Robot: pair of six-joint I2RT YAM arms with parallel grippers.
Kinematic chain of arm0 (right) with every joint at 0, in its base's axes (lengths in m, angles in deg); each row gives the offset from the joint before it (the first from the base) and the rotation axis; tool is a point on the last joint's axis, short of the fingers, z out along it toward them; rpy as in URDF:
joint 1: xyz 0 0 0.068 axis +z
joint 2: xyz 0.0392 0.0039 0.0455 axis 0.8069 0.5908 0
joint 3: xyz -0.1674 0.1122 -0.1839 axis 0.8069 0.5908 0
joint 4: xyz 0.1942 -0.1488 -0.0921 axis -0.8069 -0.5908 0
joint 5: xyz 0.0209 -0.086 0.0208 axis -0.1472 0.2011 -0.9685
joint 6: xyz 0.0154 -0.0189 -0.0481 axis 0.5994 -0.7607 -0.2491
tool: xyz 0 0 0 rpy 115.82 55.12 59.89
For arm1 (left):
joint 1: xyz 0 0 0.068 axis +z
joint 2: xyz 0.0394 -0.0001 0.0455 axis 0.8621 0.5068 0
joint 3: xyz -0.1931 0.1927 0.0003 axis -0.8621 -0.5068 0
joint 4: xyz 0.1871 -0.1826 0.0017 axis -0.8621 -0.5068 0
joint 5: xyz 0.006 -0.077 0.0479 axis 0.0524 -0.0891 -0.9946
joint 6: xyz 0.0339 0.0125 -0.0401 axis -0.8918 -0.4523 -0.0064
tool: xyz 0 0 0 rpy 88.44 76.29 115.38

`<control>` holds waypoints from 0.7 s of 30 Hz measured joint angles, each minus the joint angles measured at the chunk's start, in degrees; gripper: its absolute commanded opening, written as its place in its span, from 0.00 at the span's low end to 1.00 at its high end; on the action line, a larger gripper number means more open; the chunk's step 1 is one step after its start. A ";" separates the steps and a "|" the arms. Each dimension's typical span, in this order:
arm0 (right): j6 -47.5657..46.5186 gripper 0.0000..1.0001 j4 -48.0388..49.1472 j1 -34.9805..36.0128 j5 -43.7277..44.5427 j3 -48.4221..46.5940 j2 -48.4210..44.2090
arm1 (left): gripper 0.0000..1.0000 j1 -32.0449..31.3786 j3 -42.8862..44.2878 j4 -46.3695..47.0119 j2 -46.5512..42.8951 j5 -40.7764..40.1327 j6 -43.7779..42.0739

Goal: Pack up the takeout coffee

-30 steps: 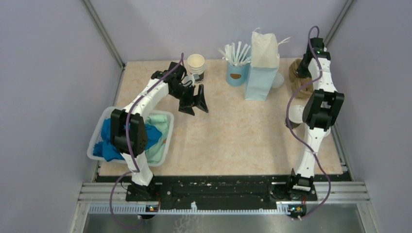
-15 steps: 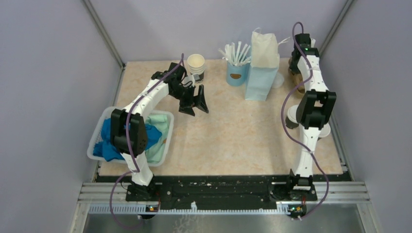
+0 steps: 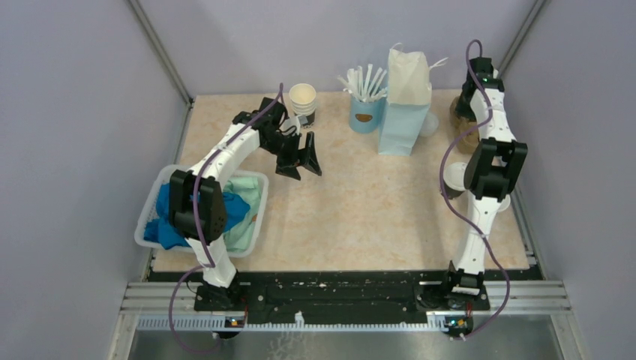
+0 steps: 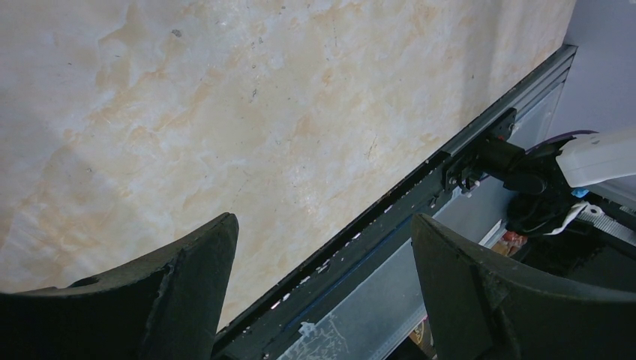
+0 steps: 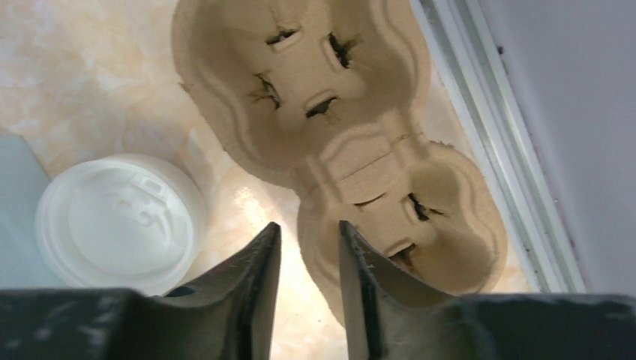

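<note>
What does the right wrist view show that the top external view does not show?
Only the right wrist view: the two empty wells of the cardboard cup carrier, and the right end effector with fingers slightly apart, holding nothing. Only the top external view: the left arm, the basket of cloths, the stack of paper cups, the blue cup of sticks. Both: the white lid beside the blue paper bag, and the table.

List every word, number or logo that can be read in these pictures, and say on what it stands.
Nothing can be read in any view.
White lid: raised marks on its top, too blurred to read.
Light blue cup: a brown patch on its side, too small to read.
</note>
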 measured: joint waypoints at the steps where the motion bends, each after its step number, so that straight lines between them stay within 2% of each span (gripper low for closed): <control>1: -0.04 0.39 0.13 0.07 -0.48 0.00 0.00 | 0.91 0.00 -0.02 0.00 0.00 0.00 0.00; 7: -2.58 0.42 2.25 0.00 -3.45 -0.04 0.00 | 0.91 0.00 -0.17 0.02 -0.02 0.02 0.00; 21: -8.00 0.36 5.38 -2.73 -14.51 -3.96 3.52 | 0.92 0.00 -0.94 -0.02 -0.26 0.00 0.00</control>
